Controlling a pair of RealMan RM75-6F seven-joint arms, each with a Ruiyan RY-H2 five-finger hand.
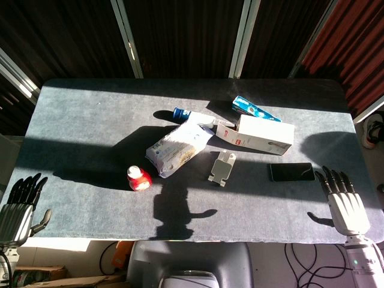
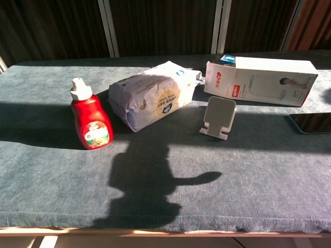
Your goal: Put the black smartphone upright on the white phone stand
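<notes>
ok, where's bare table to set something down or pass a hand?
Free: the near strip in front of the red bottle and phone stand, plus the far left side of the table. Crowded: centre-back, around the wipes pack, white box, toothpaste. The smartphone lies by the right hand.

A white plastic phone stand [image 1: 221,167] sits mid-surface. Right of the stand lies a black smartphone [image 1: 292,172]; left, a red sauce bottle [image 1: 138,178]; behind it, a white wipes packet [image 1: 178,148] and long white carton [image 1: 264,134].
</notes>
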